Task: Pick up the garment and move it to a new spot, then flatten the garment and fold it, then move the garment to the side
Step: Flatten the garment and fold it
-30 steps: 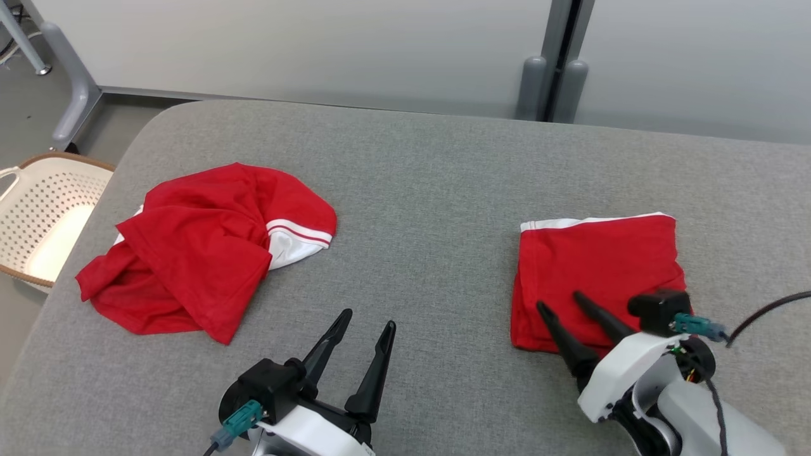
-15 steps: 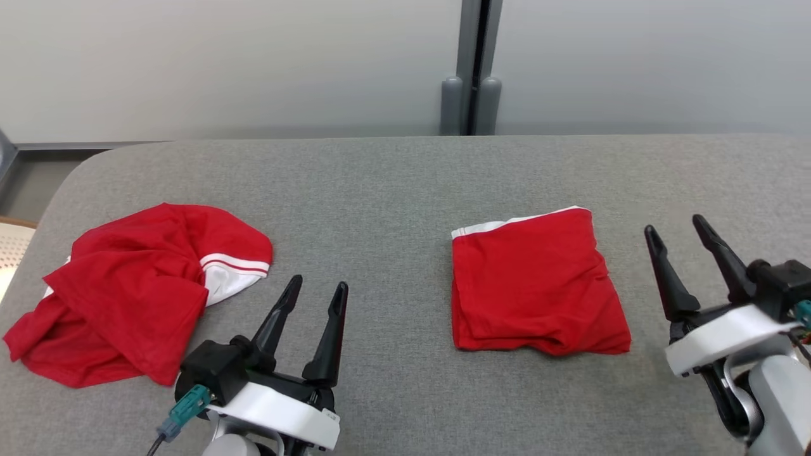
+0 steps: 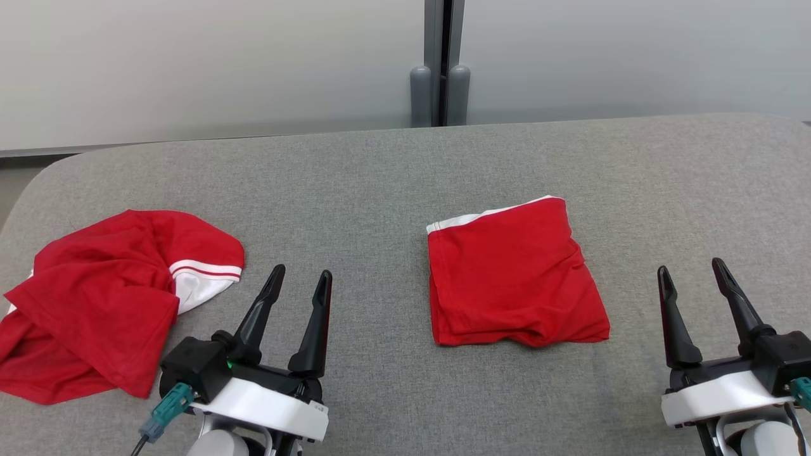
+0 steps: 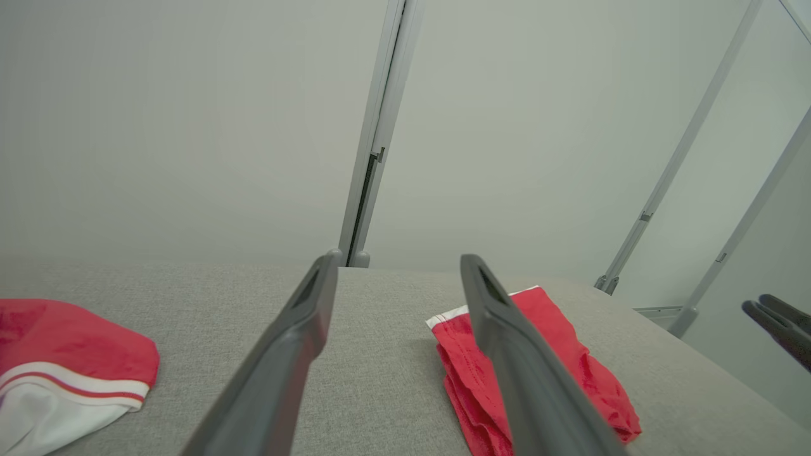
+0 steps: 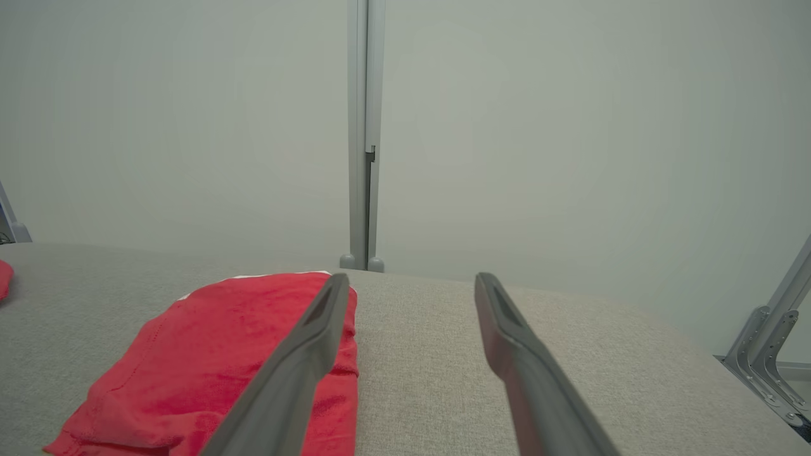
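A crumpled red garment point(image 3: 108, 297) with a white, red-striped sleeve lies at the table's left; the left wrist view shows that sleeve end point(image 4: 63, 354). A second red garment point(image 3: 507, 278), folded into a neat square with a white edge, lies right of centre point(image 4: 545, 354) point(image 5: 209, 348). My left gripper point(image 3: 302, 272) stands open between the two, touching neither point(image 4: 399, 258). My right gripper point(image 3: 690, 266) is open too, apart from the folded garment and to its right point(image 5: 413, 277). Both hold nothing.
The grey padded table point(image 3: 393, 177) has a rounded far-left corner point(image 3: 38, 177) and runs wide to the right. A pale wall with a grey post point(image 3: 440, 69) stands behind it. Metal frame legs point(image 5: 766, 354) stand beyond the right edge.
The head camera has turned right, shifting the whole picture left and losing the basket. My right gripper has come off the folded garment and now stands to its right.
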Controlling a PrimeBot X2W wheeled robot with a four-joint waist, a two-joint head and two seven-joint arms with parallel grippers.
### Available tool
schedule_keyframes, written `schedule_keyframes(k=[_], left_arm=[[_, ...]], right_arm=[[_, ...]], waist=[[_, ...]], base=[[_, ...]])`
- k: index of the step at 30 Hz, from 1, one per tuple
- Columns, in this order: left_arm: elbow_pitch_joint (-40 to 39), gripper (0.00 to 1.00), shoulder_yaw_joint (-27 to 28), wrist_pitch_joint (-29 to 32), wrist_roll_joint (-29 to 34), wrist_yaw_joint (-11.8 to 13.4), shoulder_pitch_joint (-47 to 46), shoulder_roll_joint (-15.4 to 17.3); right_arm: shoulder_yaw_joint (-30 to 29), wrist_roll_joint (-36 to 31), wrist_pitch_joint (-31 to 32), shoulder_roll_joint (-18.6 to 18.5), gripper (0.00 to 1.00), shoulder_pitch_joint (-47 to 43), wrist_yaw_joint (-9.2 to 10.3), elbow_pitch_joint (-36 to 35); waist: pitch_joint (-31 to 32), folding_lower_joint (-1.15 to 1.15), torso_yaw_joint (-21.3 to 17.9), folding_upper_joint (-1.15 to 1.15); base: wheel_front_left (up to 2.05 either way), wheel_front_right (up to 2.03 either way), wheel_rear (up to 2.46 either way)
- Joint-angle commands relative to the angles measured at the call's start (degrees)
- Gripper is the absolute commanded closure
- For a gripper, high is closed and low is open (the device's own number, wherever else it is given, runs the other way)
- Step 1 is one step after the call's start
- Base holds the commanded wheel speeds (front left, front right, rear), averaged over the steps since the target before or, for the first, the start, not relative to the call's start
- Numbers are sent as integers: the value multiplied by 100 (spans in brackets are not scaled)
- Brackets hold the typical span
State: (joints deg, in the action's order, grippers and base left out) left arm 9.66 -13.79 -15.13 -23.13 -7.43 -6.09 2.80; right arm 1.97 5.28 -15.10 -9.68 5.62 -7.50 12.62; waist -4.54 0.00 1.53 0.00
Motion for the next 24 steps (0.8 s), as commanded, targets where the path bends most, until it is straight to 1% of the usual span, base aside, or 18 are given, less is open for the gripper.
schedule_keyframes(k=[1,7,14,15,16,17,21,22,24], left_arm=[[-26,0,26,-1,53,0,58,19],[-86,0,-12,-1,322,127,51,20],[-189,0,-5,-1,522,451,-105,19],[-202,0,-22,-1,543,488,-143,20],[-214,0,-39,-1,563,508,-181,20],[-226,0,-56,-1,570,533,-209,19],[-199,0,-107,-1,528,531,-309,19],[-170,0,-148,-1,483,504,-368,20],[-156,0,-195,-1,448,495,-431,19]], right_arm=[[-24,-35,-6,0,0,-38,2,-20],[-18,-52,-7,56,0,-12,2,42],[78,-19,-7,-4,0,201,2,-23],[125,16,-7,-20,5,242,2,-28],[170,29,-7,-43,83,299,2,-40],[220,48,-7,-74,100,370,2,-51],[488,147,-7,-193,100,694,2,35],[670,188,-7,-274,100,897,2,132],[854,226,-6,-362,100,1114,2,311]], waist=[[-4,0,3,0],[-45,0,63,0],[-247,0,246,0],[-301,0,283,0],[-361,0,322,0],[-430,0,365,0],[-683,0,563,0],[-796,0,675,0],[-914,0,790,0]], base=[[0,0,0],[0,0,0],[0,0,0],[0,0,0],[0,0,0],[0,0,0],[0,0,0],[0,0,0],[0,0,0]])
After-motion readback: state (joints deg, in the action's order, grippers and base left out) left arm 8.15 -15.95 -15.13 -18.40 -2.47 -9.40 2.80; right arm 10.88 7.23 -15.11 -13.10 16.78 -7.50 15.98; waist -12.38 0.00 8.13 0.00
